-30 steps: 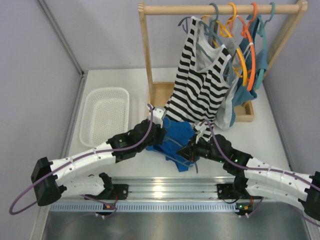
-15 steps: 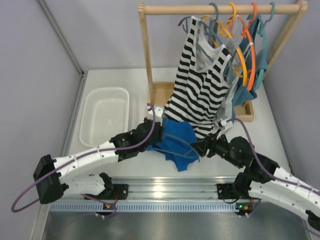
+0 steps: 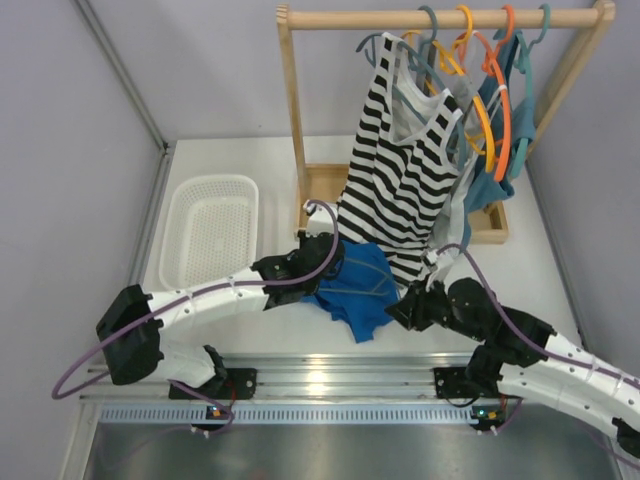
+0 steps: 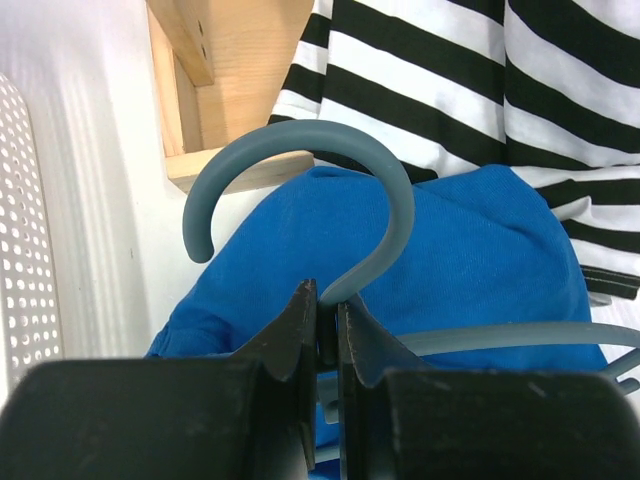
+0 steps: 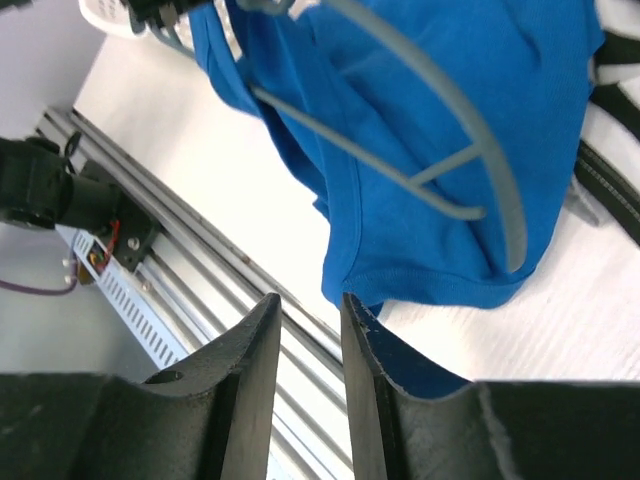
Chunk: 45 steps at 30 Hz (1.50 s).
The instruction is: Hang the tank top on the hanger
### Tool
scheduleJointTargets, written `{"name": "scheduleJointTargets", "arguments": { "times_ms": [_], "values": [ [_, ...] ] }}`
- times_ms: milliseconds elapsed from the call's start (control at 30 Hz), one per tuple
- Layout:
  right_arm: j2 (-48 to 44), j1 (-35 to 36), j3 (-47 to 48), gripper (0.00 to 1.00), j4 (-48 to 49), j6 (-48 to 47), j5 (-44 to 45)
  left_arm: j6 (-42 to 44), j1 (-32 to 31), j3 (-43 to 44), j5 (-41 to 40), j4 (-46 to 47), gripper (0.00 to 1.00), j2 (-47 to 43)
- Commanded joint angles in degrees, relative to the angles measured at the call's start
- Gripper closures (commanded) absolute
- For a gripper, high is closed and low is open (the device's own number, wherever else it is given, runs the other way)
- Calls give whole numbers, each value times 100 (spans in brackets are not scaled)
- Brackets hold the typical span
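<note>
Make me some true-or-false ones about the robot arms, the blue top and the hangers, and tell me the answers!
1. The left gripper is pinching the hanger just below its hook. True.
2. The tank top is lying in the white basket. False: it lies on the table, beside the foot of the wooden rack.
3. The striped top hangs from the wooden rail. True.
4. The right gripper is holding the tank top. False: its fingers are apart with nothing between them, and the blue cloth lies beside them.
</note>
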Motion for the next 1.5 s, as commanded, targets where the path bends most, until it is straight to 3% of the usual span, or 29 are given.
{"name": "scheduleJointTargets", "arguments": {
  "times_ms": [0, 300, 467, 767, 1467],
  "values": [
    [476, 213, -31, 70, 98, 70, -139, -182, -6, 361, -349, 105, 100, 193],
    [2401, 1698, 275, 76, 450, 755, 1187, -138, 38, 476, -279, 17, 100, 282],
    [3587, 2147, 731, 68, 504, 1159, 1741, -156, 38, 397, -244, -54, 100, 115],
    [4520, 2314, 1401, 61, 574, 1195, 2199, -147, 47, 221, -164, -107, 100, -210],
    [5664, 2385, 1603, 53, -226, 2030, 2700, -86, 47, 177, -103, -159, 100, -378]
  ]
}}
